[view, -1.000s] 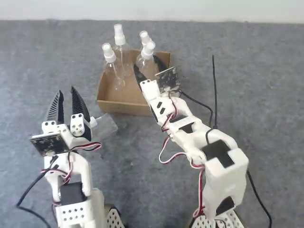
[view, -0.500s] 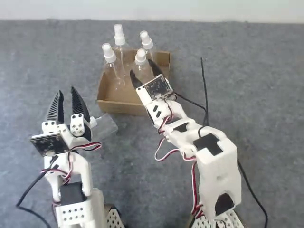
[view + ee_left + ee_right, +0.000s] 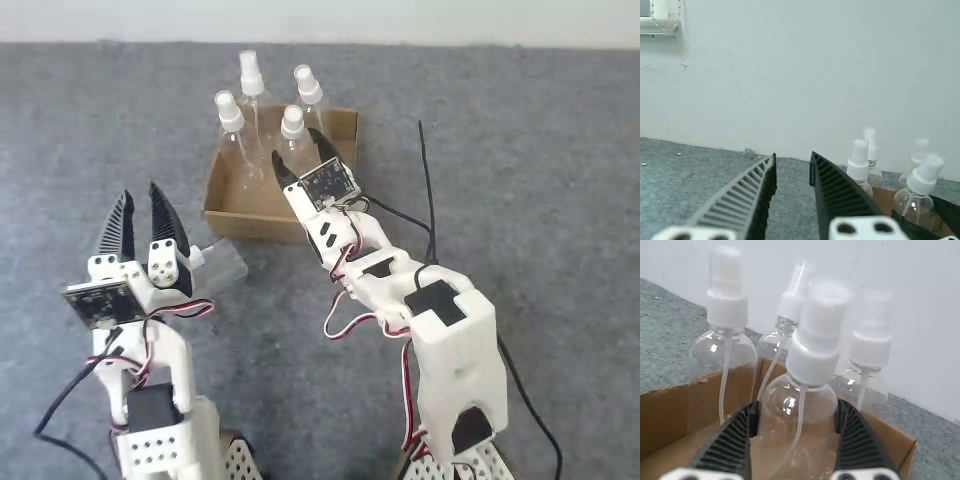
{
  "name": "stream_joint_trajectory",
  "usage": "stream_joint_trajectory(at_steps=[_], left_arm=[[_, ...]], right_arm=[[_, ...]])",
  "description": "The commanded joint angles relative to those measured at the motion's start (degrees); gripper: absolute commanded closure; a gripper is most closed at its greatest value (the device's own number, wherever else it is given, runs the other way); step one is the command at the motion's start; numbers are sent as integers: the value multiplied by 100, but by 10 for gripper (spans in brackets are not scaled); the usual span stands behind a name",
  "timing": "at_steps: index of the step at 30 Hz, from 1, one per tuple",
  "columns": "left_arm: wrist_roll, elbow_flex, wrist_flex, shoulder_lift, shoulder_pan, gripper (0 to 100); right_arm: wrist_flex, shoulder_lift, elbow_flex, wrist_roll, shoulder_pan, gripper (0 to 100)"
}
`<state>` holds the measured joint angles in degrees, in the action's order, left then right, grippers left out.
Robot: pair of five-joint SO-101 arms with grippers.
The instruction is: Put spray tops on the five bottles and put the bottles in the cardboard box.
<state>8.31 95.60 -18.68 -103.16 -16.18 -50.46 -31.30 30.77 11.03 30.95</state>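
Note:
The cardboard box (image 3: 250, 222) sits at the table's far middle, with several clear bottles with white spray tops standing in it. My right gripper (image 3: 296, 146) is over the box, shut on the nearest bottle (image 3: 292, 124), which stands upright. In the right wrist view that bottle (image 3: 800, 390) sits between both fingers, with the other bottles (image 3: 724, 347) behind it inside the box wall (image 3: 675, 410). My left gripper (image 3: 140, 192) points up at the near left, open and holding nothing. A further clear bottle (image 3: 225, 262) lies on its side beside the left arm.
Grey carpet (image 3: 520, 150) covers the table, with free room left and right of the box. A black cable (image 3: 428, 190) runs past the right arm. In the left wrist view the bottles (image 3: 858, 160) stand off to one side of my open left gripper (image 3: 792, 159).
The right gripper moved left and down with its bottle, from the box's right side to a spot among the other bottles. The bottle went from tilted to upright. The left arm kept still.

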Motion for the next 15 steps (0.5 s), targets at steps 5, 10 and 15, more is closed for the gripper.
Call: stream_joint_trajectory(at_steps=[5, 10, 15], left_arm=[[-70, -66, 167, -97, 18, 891], [-70, -66, 167, -97, 18, 891], [-70, -66, 167, -97, 18, 891]], right_arm=[[444, 163, -360, 35, 75, 821], [444, 171, -360, 35, 75, 818], [435, 180, -352, 35, 84, 817]])
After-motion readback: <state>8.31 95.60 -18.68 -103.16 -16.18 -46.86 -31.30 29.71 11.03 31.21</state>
